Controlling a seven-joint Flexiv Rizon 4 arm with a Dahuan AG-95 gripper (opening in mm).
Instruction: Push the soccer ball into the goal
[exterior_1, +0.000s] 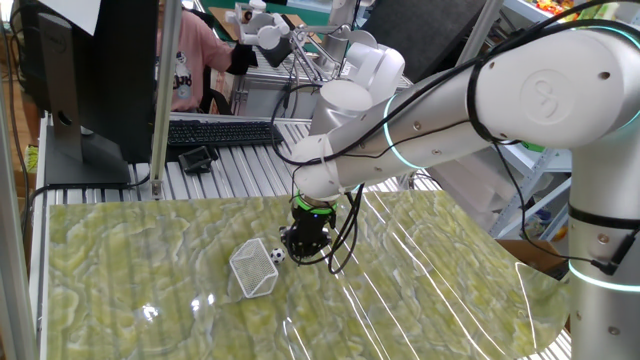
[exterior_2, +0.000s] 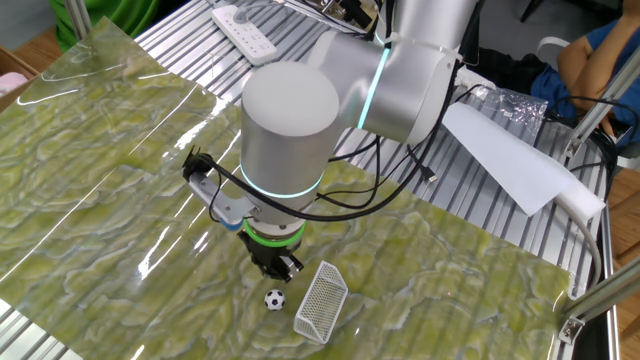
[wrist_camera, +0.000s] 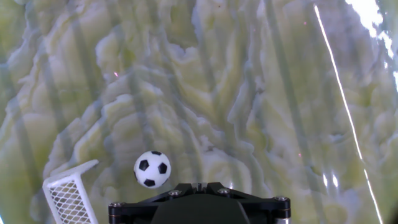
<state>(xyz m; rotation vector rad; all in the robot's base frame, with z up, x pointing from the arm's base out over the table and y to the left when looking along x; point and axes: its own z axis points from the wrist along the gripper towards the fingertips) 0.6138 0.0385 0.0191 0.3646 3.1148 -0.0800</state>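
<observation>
The soccer ball (exterior_1: 276, 255) (exterior_2: 274, 299) (wrist_camera: 152, 168) is a tiny white ball with black patches lying on the green marbled mat. The goal (exterior_1: 253, 268) (exterior_2: 321, 299) (wrist_camera: 69, 197), white frame with white mesh, stands right beside it, a small gap between them. My gripper (exterior_1: 301, 250) (exterior_2: 280, 270) hangs low over the mat next to the ball, on the side away from the goal. Its jaws are shut with nothing between them. In the hand view the black gripper body (wrist_camera: 199, 203) shows at the bottom edge, with the ball just above-left of it.
The green marbled mat (exterior_1: 150, 260) covers the table, with glare streaks on the right. Behind it on the slatted metal surface lie a keyboard (exterior_1: 222, 132) and a monitor stand (exterior_1: 85, 150). A white power strip and a paper sheet (exterior_2: 510, 160) lie at the far side.
</observation>
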